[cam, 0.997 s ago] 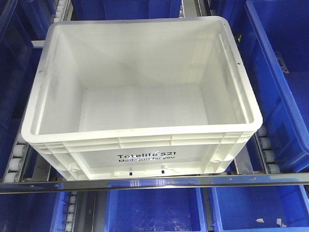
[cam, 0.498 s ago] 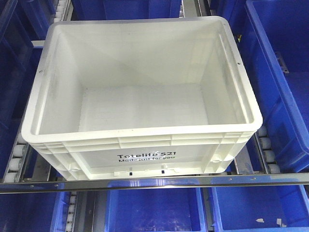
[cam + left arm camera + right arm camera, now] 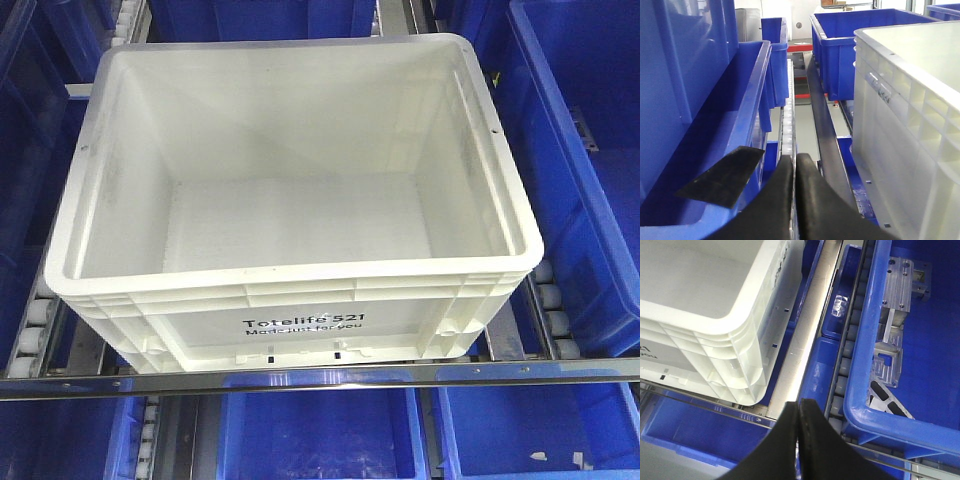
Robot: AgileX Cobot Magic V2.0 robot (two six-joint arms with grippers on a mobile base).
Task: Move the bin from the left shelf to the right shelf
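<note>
The white bin (image 3: 300, 270), empty, with black print "Totelife 521" on its near side, sits on a roller shelf between blue bins. Neither gripper shows in the front view. In the left wrist view my left gripper (image 3: 794, 159) is shut and empty, low in the gap left of the white bin's ribbed wall (image 3: 905, 130). In the right wrist view my right gripper (image 3: 799, 405) is shut and empty, just below and right of the bin's near right corner (image 3: 740, 375), over the steel rail.
Blue bins (image 3: 590, 170) flank the white bin on both sides and sit on the shelf below (image 3: 320, 430). A steel front rail (image 3: 320, 378) crosses below it. The right blue bin (image 3: 910, 340) holds metal brackets. Roller tracks (image 3: 850, 345) run between bins.
</note>
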